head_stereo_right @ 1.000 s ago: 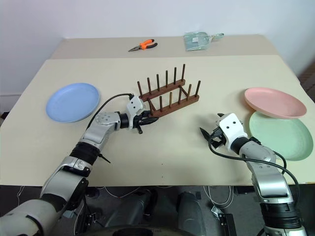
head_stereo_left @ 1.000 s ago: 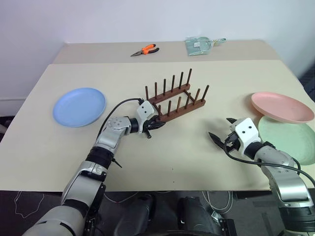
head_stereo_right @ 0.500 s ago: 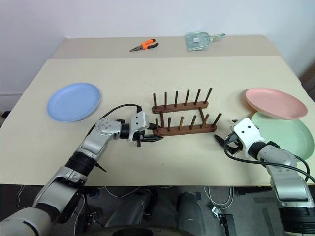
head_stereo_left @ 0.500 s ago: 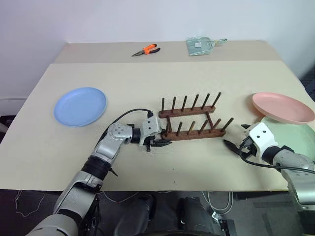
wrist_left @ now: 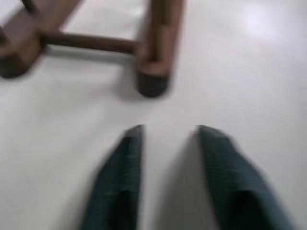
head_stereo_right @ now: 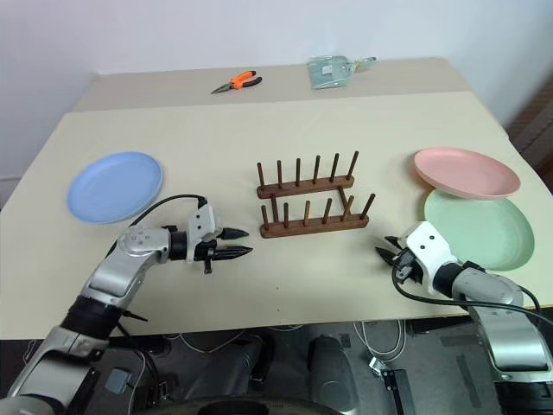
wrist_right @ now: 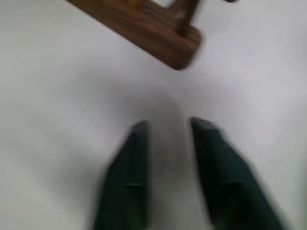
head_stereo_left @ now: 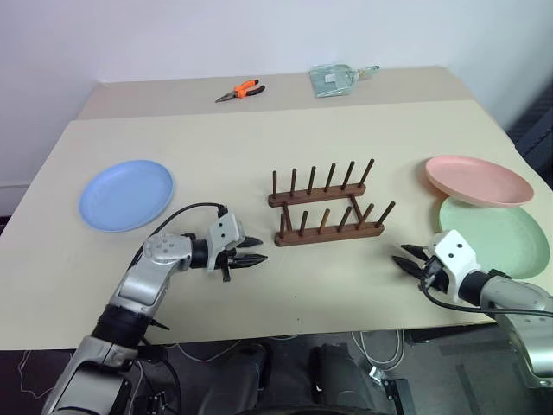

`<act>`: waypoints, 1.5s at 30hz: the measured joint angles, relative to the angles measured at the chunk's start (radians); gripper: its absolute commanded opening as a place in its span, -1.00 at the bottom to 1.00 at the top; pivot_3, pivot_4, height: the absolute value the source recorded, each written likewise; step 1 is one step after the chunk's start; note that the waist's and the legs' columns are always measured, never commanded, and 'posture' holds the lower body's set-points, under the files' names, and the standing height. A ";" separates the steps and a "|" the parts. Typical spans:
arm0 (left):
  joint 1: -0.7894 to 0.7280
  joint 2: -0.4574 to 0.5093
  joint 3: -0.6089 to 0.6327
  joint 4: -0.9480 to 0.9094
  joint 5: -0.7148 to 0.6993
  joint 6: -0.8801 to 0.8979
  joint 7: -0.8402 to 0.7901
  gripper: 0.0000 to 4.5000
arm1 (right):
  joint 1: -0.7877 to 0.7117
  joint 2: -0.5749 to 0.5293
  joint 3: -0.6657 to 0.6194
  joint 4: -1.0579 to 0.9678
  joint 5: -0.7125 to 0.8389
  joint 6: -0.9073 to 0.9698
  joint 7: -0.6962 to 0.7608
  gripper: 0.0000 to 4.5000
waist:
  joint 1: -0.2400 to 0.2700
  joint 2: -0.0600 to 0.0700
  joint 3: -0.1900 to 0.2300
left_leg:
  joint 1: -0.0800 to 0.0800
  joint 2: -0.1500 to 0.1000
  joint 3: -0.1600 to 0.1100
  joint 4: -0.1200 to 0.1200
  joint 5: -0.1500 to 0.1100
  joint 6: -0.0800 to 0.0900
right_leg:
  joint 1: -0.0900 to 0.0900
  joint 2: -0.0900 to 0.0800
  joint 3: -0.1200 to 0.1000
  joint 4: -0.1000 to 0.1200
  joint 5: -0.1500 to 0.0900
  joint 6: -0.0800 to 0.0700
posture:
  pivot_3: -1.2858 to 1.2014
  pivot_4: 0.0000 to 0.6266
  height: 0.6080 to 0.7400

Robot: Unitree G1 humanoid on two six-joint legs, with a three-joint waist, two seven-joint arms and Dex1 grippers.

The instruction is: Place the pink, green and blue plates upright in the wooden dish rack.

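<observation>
The rack (head_stereo_left: 327, 207) is dark brown wood: two parallel rails, each with thin upright pegs, joined by a crossbar. It stands empty at the middle of the smooth beige table (head_stereo_left: 259, 138). The plates are round, matte and shallow. The blue plate (head_stereo_left: 126, 194) lies flat at 9 o'clock from the rack, well apart. The pink plate (head_stereo_left: 478, 180) sits at 3 o'clock, overlapping the rim of the green plate (head_stereo_left: 497, 235) nearer the front edge. The left end effector (head_stereo_left: 253, 259), at 8 o'clock from the rack, holds nothing, its fingers a small gap apart. The right end effector (head_stereo_left: 409, 258), at 4 o'clock, is empty, its fingers nearly together. Bare table lies between both and the rack. Orange-handled pliers (head_stereo_left: 238, 90) rest near the far edge.
</observation>
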 measured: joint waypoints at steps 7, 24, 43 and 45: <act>-0.055 -0.251 -0.060 0.046 0.032 0.102 0.218 -0.72 | -0.147 0.078 0.129 0.052 -0.079 -0.007 -0.073 -0.91 | 0.043 -0.001 0.000 | -0.001 0.000 0.001 0.003 0.000 0.000 | 0.001 -0.001 0.000 -0.001 0.000 0.001 | 0.03 -0.52 0.83; -0.175 -0.334 -0.021 0.250 0.096 0.004 0.466 -0.75 | -0.302 0.066 0.182 0.219 -0.217 -0.083 -0.175 -0.16 | 0.041 -0.003 -0.003 | -0.001 0.000 0.000 0.006 0.000 0.000 | 0.001 0.001 -0.001 0.000 0.002 0.002 | 0.03 -0.52 0.83; -0.058 -0.277 -0.005 0.023 0.003 0.089 0.337 -0.75 | -0.324 -0.359 0.119 0.448 -0.521 -0.221 -0.205 0.36 | 0.040 -0.002 -0.001 | -0.004 0.000 0.002 0.005 -0.001 0.001 | -0.002 -0.001 -0.001 -0.001 0.002 0.001 | 0.03 -0.52 0.83; -0.058 -0.284 -0.003 0.007 -0.010 0.091 0.342 -0.75 | -0.340 -0.356 0.158 0.526 -0.566 -0.251 -0.247 -0.07 | 0.041 -0.002 -0.001 | -0.004 0.000 0.002 0.005 -0.001 0.001 | -0.002 0.000 -0.001 0.000 0.002 0.001 | 0.03 -0.52 0.83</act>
